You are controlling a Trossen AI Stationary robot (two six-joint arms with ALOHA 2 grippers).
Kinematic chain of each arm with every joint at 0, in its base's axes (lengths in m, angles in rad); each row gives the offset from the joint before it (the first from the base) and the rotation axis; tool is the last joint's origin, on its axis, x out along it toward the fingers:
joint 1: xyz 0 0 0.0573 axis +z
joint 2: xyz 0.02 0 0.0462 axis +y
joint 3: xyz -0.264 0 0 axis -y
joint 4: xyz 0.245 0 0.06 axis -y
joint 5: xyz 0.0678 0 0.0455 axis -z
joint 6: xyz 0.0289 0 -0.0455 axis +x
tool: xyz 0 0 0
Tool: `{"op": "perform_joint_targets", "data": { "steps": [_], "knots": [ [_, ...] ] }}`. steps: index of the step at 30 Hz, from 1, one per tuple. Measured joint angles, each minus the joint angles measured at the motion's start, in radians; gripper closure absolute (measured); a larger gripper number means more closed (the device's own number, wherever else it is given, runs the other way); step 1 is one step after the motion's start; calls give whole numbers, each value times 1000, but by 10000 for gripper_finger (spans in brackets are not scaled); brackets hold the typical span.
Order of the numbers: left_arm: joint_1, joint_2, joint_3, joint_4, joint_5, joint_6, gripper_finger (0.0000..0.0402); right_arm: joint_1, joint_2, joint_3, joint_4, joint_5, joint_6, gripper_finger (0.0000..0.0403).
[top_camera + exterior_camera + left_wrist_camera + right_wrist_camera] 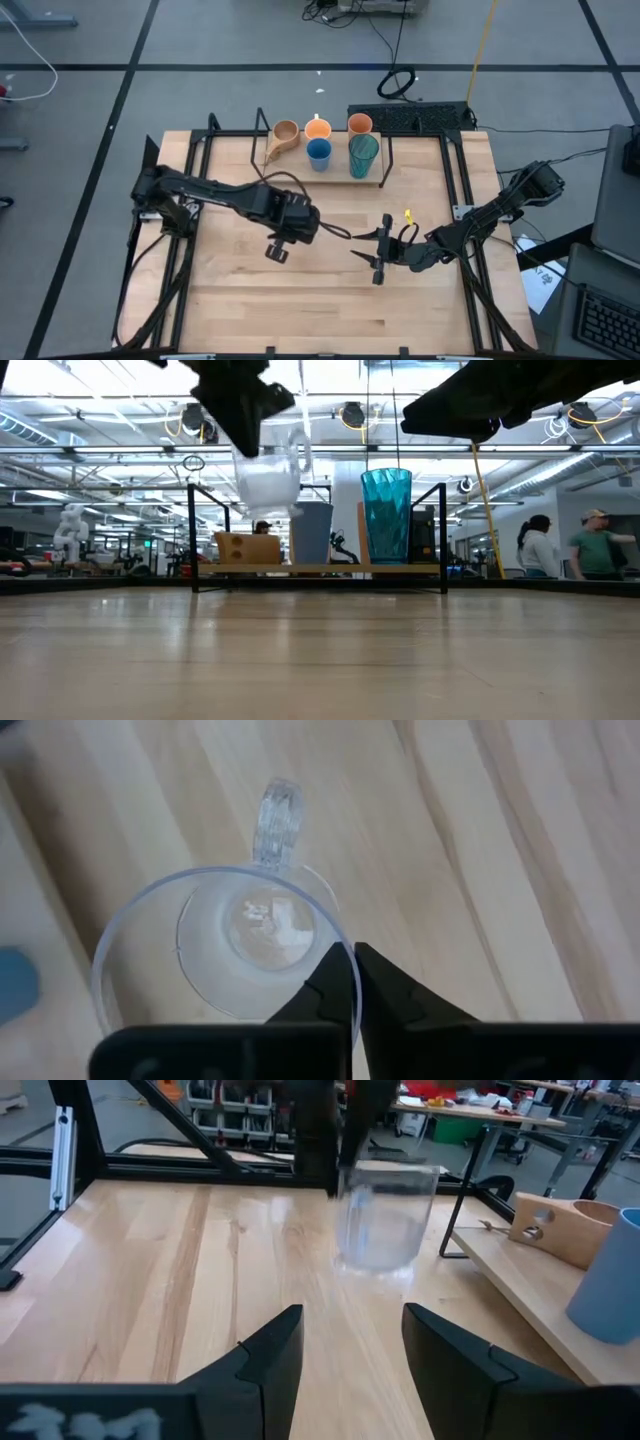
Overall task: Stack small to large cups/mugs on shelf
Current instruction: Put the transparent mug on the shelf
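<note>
My left gripper is shut on a small clear handled cup, held above the tabletop in the low view. My right gripper is open and empty near the table's middle, facing the clear cup. On the shelf at the far side stand a tan handled mug, two orange cups, a blue cup and a teal ribbed tumbler. My left gripper pinches the clear cup's rim about a quarter turn round from the handle, one finger inside the cup and one outside. The fingers come from above, pointing down. The cup hangs upright below them, mouth up, lifted clear of the table.
The shelf's black rod legs rise at its ends. Black frame rails run along the table's left and right sides. Bare wooden tabletop lies toward the near edge. People stand in the room beyond.
</note>
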Motion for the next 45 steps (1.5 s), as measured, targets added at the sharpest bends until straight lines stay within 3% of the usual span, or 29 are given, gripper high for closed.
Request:
{"op": "perform_joint_targets", "data": {
  "steps": [10, 22, 34, 45],
  "knots": [
    [13, -95, 68, -105, -6, -7, 397, 0, 0, 0, 3, 0, 0, 238],
    [86, -114, 199, -260, -21, 9, 392, 0, 0, 0, 4, 0, 0, 238],
    [159, -113, 213, -302, -27, 41, 390, 0, 0, 0, 4, 0, 0, 238],
    [316, -113, 213, -318, -29, 37, 390, 0, 0, 0, 7, 0, 0, 238]
  ]
}}
